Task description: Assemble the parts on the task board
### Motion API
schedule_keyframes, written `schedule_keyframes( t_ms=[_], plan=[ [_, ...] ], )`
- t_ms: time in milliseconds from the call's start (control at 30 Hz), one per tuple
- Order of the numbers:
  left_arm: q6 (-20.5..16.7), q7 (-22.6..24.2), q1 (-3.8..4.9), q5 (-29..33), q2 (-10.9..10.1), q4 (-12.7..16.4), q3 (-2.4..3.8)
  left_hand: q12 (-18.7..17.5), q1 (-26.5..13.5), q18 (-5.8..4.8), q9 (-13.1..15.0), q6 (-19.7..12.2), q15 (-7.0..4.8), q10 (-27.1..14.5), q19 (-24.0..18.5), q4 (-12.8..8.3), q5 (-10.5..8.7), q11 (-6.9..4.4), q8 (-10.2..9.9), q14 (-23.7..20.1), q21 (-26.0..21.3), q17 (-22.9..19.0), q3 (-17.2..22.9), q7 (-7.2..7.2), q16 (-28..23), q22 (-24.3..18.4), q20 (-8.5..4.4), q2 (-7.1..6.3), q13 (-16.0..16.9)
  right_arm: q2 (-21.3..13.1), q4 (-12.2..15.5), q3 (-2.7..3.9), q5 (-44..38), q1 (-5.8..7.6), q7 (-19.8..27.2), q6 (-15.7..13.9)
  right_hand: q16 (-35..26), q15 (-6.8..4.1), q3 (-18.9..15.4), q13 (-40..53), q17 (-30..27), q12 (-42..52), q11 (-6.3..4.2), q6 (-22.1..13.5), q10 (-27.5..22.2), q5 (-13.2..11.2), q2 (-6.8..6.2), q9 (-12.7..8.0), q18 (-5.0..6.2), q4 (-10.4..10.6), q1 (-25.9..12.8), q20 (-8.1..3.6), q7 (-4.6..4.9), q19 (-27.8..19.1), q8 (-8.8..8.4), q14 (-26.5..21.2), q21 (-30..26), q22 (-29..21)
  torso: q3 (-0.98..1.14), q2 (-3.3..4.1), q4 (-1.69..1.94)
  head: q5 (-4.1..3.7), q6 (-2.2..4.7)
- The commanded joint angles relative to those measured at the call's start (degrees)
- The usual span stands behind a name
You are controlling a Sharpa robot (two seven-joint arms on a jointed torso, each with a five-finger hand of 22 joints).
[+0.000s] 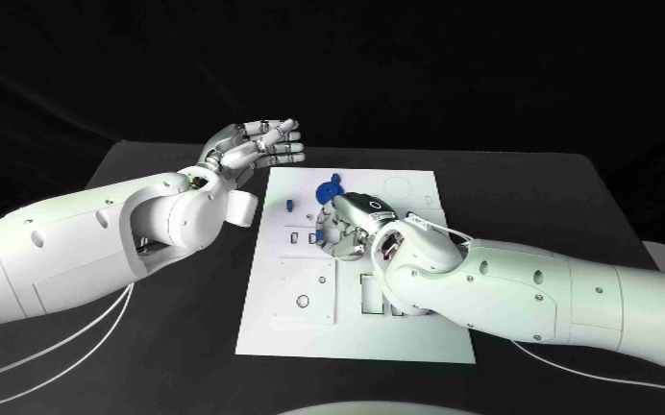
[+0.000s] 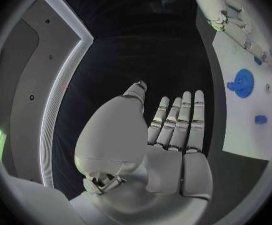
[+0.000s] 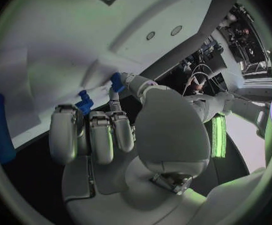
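- The step in hand looks like the seating of a small blue part (image 1: pixel 320 235) into the task board (image 1: pixel 416 338); the right hand (image 1: pixel 355 226) is down over the board at the middle of the head view, and this small piece shows just at its left side.
- In the right wrist view the fingers (image 3: pixel 102 135) of that hand are curled in toward the board, with a small blue piece (image 3: pixel 83 103) right at their tips and another blue piece (image 3: pixel 116 81) just beyond, against the white surface. Whether the fingers actually pinch the piece or only press on it cannot be told.
- A blue gear (image 1: pixel 330 189) sits on the board above the right hand in the head view, close to the hand but apart from its fingertips. A further small blue peg (image 1: pixel 288 206) stands near the board's left edge, to the left of the gear.
- The left hand (image 1: pixel 257 149) is raised off the worktop (image 1: pixel 153 170) at upper left of the board, its fingers stretched out and apart, holding nothing. In its wrist view the gear and a small blue piece lie well away from it at the frame's right.
- Next, by my judgement, the right hand needs a fine, straight push to settle the piece, then a reach upward in the frame for the gear or the peg.
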Motion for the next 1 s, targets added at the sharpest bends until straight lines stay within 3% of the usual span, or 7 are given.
schedule_keyframes(
  t_ms=[33,633,1000],
  plan=[
    [1.1,0.1,0.02,-0.2,0.1,0.1,0.03,-0.2,0.2,0.12,0.1,-0.5,0.01,-0.3,-0.2,0.1,-0.26,0.04,0.2,-0.2,-0.3,0.0,-0.4,4.58,-0.3,0.0,-0.01,0.32,-0.1,-0.1,0.0,-0.02,-1.7,-0.09,-0.7,0.0,0.2,-0.31,0.0,7.9,15.1,-0.3,-0.03,-0.4,0.7,-0.1,-0.03,0.0,-0.65,-0.1,-0.4,-0.10,0.07,0.3,-0.34,6.0,-0.3,5.6,0.02,0.00,-0.03,0.04,-0.06],
    [1.1,0.1,0.02,-0.2,0.0,0.1,0.02,-0.2,0.2,0.10,0.1,-0.5,0.02,-0.4,-0.3,0.1,-0.28,0.05,0.2,-0.3,-0.3,0.0,-0.5,4.59,-0.3,-0.1,-0.01,0.34,-0.1,-0.1,0.0,-0.02,-1.2,-0.10,0.0,0.8,0.2,-0.04,-0.3,7.4,15.1,-0.8,0.32,-1.3,0.2,-0.2,-0.88,-0.2,-0.57,0.2,-1.5,0.06,0.49,0.1,-1.16,6.0,-0.7,5.3,0.03,0.02,-0.02,0.17,-0.23],
    [1.1,0.0,0.01,-0.2,0.1,0.0,0.01,-0.2,0.2,0.10,0.1,-0.5,0.03,-0.5,-0.3,0.1,-0.28,0.06,0.2,-0.3,-0.3,0.0,-0.5,4.60,-0.3,-0.1,-0.01,0.35,-0.1,-0.1,-0.1,-0.02,-1.0,-0.10,0.1,0.8,0.2,0.42,-0.7,6.5,15.1,-1.5,0.90,-3.1,-0.5,-0.3,-1.53,-0.8,-0.53,0.4,-2.0,0.43,1.17,0.0,-2.57,6.0,-1.0,5.2,0.00,0.00,-0.04,0.18,-0.25]
  ],
)
